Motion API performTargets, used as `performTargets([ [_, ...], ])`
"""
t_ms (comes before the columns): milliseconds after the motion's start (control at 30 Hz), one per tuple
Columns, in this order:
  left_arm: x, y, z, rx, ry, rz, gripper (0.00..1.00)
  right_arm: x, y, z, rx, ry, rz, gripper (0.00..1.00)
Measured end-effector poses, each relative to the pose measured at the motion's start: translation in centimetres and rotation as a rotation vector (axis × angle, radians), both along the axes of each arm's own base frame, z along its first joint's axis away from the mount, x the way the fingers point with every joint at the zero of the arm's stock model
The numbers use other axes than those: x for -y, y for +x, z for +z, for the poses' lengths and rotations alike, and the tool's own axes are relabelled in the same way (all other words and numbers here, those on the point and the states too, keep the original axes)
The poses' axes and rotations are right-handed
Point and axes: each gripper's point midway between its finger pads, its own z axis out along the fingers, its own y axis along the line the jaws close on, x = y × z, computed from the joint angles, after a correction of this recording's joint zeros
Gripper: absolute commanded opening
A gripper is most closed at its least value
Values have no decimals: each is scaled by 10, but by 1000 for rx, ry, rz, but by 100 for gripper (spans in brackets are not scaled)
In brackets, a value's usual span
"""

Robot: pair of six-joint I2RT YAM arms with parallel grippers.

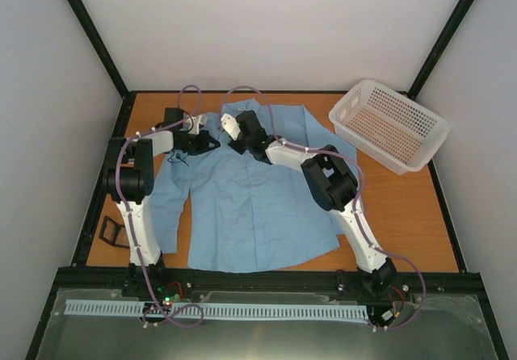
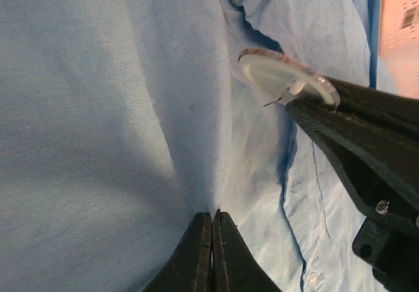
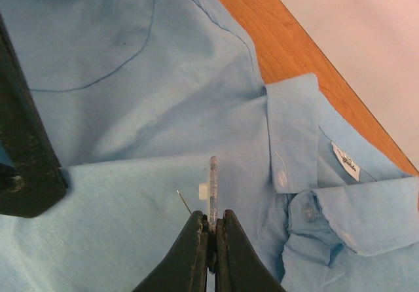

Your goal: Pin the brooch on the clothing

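White walls close in an orange-brown table framed in black. The light blue shirt lies spread flat over its middle, collar towards the far wall. A white perforated basket sits tilted at the far right corner, and a small black tray lies by the left edge. Both arms reach over the shirt's chest just below the collar, close together. The left jaws are clenched, tips together, nipping a raised fold of the shirt. The right jaws grip the brooch by its lower rim, holding it upright and edge-on just above the cloth, its whitish face and thin pin turned towards the left arm.
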Motion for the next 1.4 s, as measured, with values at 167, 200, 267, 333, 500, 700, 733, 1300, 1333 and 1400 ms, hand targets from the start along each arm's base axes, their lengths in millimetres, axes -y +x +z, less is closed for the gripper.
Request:
performTargets([
  [167, -1, 0, 4, 8, -38, -7, 1, -10, -7, 2, 34, -22, 2, 2],
  [200, -1, 0, 5, 9, -43, -8, 1, -12, -9, 2, 36, -23, 4, 2],
  [267, -2, 0, 7, 13, -49, -9, 1, -15, -11, -2, 35, -31, 6, 3],
  [333, -2, 0, 8, 15, -55, -11, 1, -17, -13, -7, 32, -41, 8, 3],
  [500, -1, 0, 11, 19, -65, -18, 1, -16, -14, -14, 34, -61, 5, 3],
  [700, 0, -1, 12, 19, -79, -25, 1, -15, -13, -17, 45, -82, -10, 3],
  [733, 0, -1, 13, 20, -82, -26, 1, -16, -13, -17, 51, -84, -14, 3],
  [1300, 1, -5, 11, 9, -101, -31, 1, -31, -8, -3, 9, 46, -92, 3],
  [1333, 1, -6, 10, 8, -104, -30, 1, -32, -9, -3, -4, 62, -95, 3],
  [1400, 2, -6, 10, 2, -108, -27, 1, -34, -10, -3, -28, 88, -99, 3],
])
